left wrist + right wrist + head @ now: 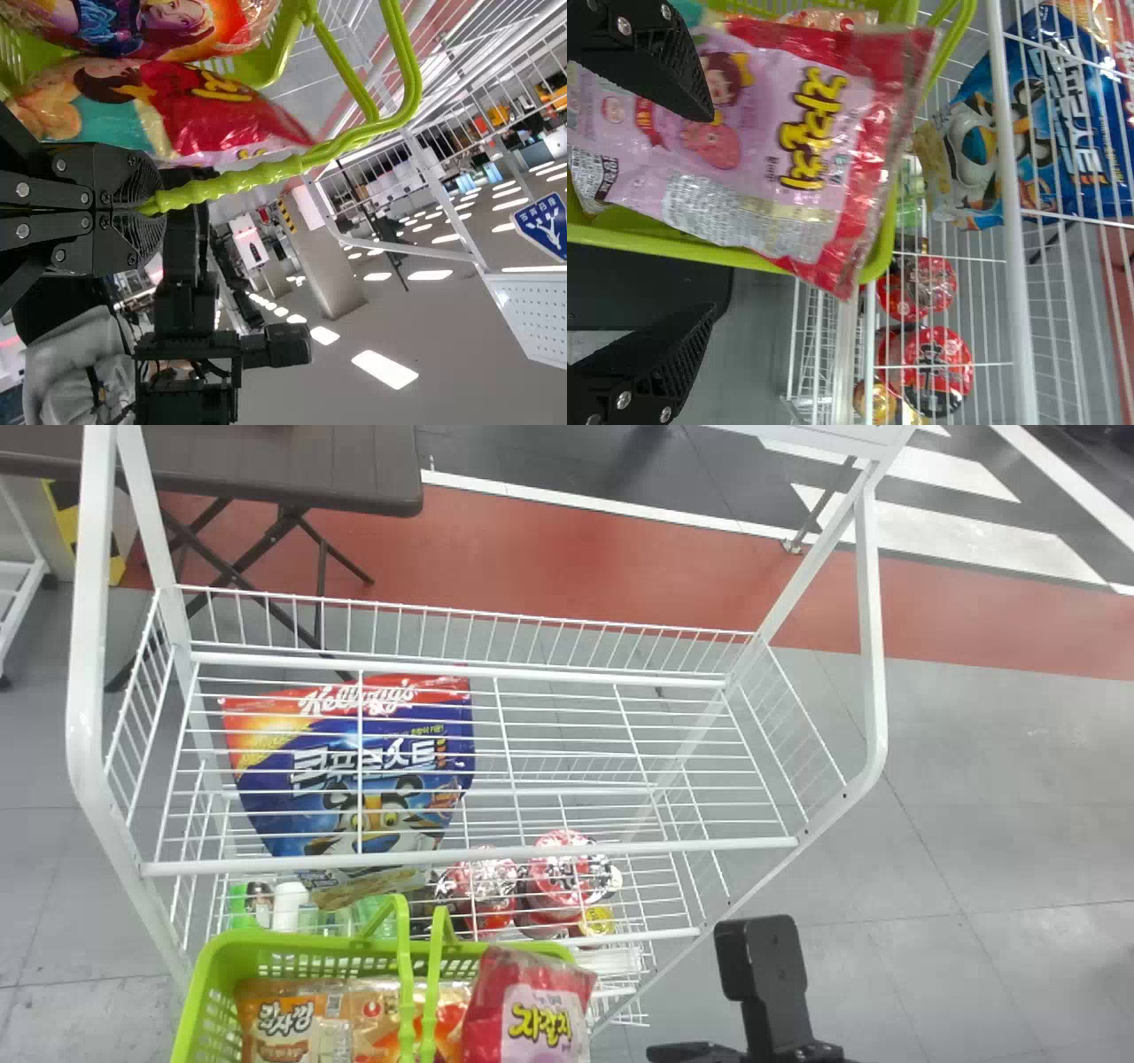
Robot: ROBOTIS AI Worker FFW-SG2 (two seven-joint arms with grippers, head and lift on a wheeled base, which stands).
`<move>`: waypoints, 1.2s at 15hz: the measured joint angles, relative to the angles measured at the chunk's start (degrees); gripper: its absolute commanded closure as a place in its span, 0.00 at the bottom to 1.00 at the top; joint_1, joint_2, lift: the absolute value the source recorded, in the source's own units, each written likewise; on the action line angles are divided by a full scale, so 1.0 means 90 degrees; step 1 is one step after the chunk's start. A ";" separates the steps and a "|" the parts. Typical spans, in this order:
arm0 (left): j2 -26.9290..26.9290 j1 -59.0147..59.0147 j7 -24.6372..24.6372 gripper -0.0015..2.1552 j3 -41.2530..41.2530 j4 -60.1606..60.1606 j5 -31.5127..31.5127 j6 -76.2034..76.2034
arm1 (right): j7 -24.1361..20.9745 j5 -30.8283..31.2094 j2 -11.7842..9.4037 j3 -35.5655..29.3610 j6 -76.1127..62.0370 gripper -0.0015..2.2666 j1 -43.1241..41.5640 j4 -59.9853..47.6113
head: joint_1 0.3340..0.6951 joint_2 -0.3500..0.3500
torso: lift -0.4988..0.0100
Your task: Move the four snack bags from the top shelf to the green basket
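One green basket [202, 1001]: hanging by its handle [406, 974], just in front of the wire rack [469, 861], toward the left corner of the rack's front edge.
Snack bags: several in the basket, exact count cannot be told. Orange bag [279, 1019] lies inside by the left end; pink bag [532, 1019] sits at the right end, tilted, its upper part over the rim.
Red-and-teal bag [168, 106]: also at the basket, alongside another printed bag.
Left gripper [149, 207]: closed tight, pinching the handle.
Right gripper [695, 1053]: at the bottom edge of the head view, right of the basket; fingers spread wide, nothing between them. One finger overlaps the pink bag in its wrist view; contact cannot be told.
Lower shelf: large blue cereal bag [372, 779] toward the left, seen through the upper wires; red tubs [563, 877] right of it, bottles [288, 908] near the left corner.
Behind rack: dark table [266, 465], beyond the back left corner.
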 measured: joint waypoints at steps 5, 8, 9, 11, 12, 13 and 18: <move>0.0000 0.0065 0.0015 0.65 -0.0007 -0.0055 -0.0006 0.0000 | -0.0502 -0.0052 0.0147 0.0050 -0.3195 0.03 0.0099 -0.0023 | 1.00 0.00 | 0.98; -0.0001 0.0106 0.0016 0.65 -0.0012 -0.0093 -0.0017 0.0000 | -0.0543 0.0048 0.0278 0.0153 -0.5583 0.03 0.0189 0.0348 | 1.00 0.00 | 0.98; -0.0003 0.0113 0.0018 0.65 -0.0011 -0.0094 -0.0019 0.0000 | -0.0586 0.0147 0.0295 0.0225 -0.6051 0.03 0.0219 0.0451 | 1.00 0.00 | 0.98; -0.0009 0.0122 0.0018 0.65 -0.0012 -0.0097 -0.0020 0.0000 | -0.0829 0.0454 0.0306 0.0421 -0.6887 0.03 0.0299 0.0674 | 1.00 0.00 | 0.98; -0.0010 0.0125 0.0018 0.65 -0.0014 -0.0098 -0.0020 0.0000 | -0.0900 0.0529 0.0311 0.0472 -0.7249 0.03 0.0334 0.0776 | 1.00 0.00 | 0.98; -0.0010 0.0126 0.0018 0.65 -0.0014 -0.0099 -0.0020 0.0000 | -0.0925 0.0548 0.0314 0.0489 -0.7470 0.03 0.0356 0.0838 | 1.00 0.00 | 0.98; -0.0010 0.0134 0.0008 0.65 -0.0024 -0.0099 -0.0020 0.0000 | -0.0928 0.0533 0.0316 0.0498 -0.7705 0.03 0.0381 0.0887 | 1.00 0.00 | 0.98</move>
